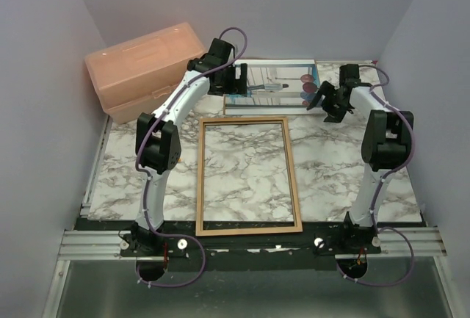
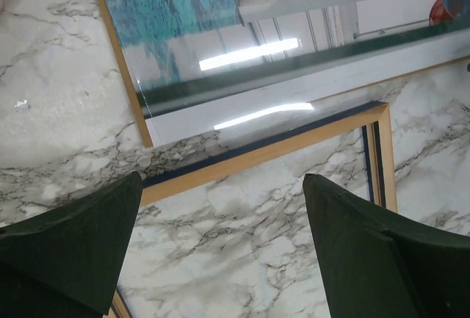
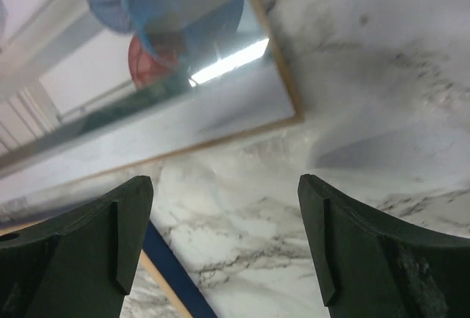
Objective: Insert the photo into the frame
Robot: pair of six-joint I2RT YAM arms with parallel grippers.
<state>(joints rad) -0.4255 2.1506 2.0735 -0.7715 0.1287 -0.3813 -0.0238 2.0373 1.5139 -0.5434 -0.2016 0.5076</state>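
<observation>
- one marble-patterned table (image 1: 345, 178) carries everything.
- one peach plastic box (image 1: 143, 68), lid shut, sits at the far left corner, well apart from the work.
- one frame (image 1: 200, 178) lies flat in the middle of the table, light wood face up, its long sides running from near to far. a navy strip shows along its rails in the wrist views. it looks thin, stiff and probably light. if a clear pane sits in it, that is the fragile, slippery part, so any hold belongs on a rail.
- one photo (image 1: 275, 83) lies flat just beyond the frame's far rail, long side across the table, with a thin tan edge round it. it is glossy, with streaks of glare, so i judge it light, bendy and slick. it lies tight to the table, so a corner or short edge is the place to pinch.
- two grippers: the left gripper (image 2: 220, 248) hovers over the photo's left end and the frame's far rail, fingers spread with nothing between them. the right gripper (image 3: 224, 248) hovers by the photo's near right corner, likewise spread and empty.
</observation>
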